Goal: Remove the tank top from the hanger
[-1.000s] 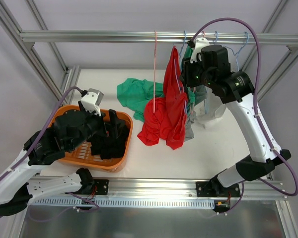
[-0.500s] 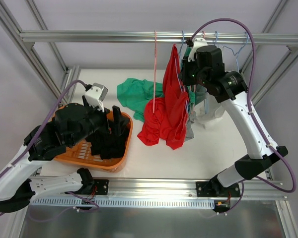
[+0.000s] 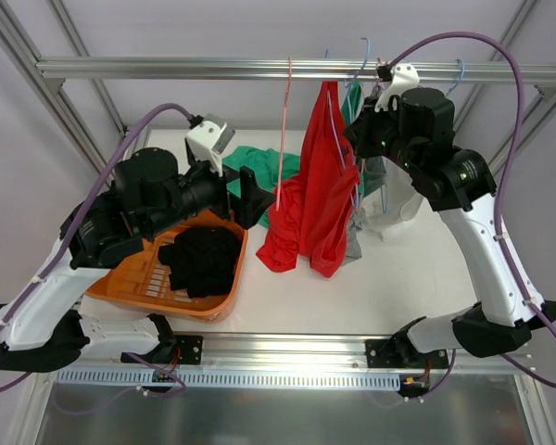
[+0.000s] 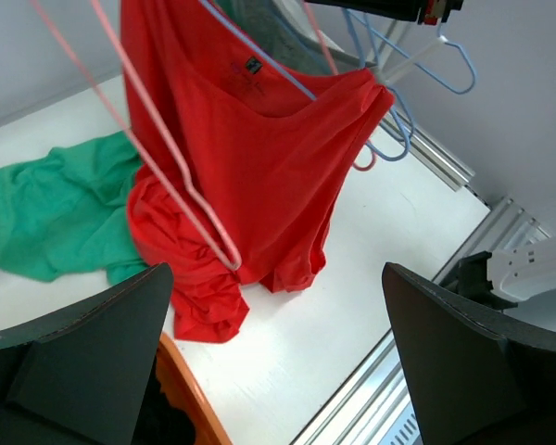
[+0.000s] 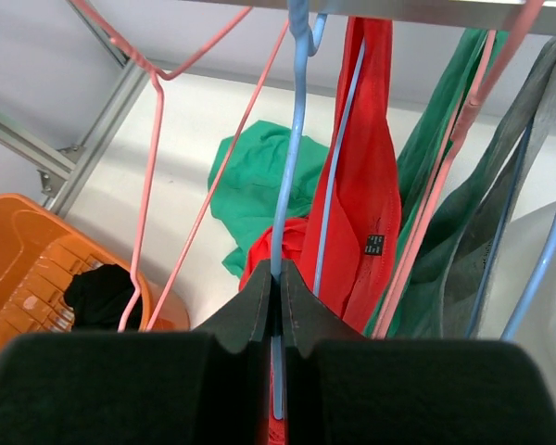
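Note:
The red tank top [image 3: 315, 195] hangs on a thin blue hanger [image 3: 332, 120] under the top rail, its hem bunched on the table. My right gripper [image 3: 357, 125] is shut on the blue hanger's neck; in the right wrist view [image 5: 278, 278] the blue wire [image 5: 292, 139] runs up between the pads, with the red top [image 5: 361, 185] just right of it. My left gripper [image 3: 246, 190] is open and empty, raised left of the top. In the left wrist view [image 4: 273, 278] it faces the red top [image 4: 250, 158] and the blue hanger [image 4: 259, 65].
An orange basket [image 3: 130, 278] at the near left holds a black garment [image 3: 204, 260]. A green garment [image 3: 259, 167] lies on the table behind. A bare pink hanger [image 3: 285, 120] hangs left of the top. Green and grey garments [image 3: 380, 176] hang to the right.
My left arm has risen from above the basket toward the red top, leaving the black garment there. My right gripper has lifted the blue hanger and top higher.

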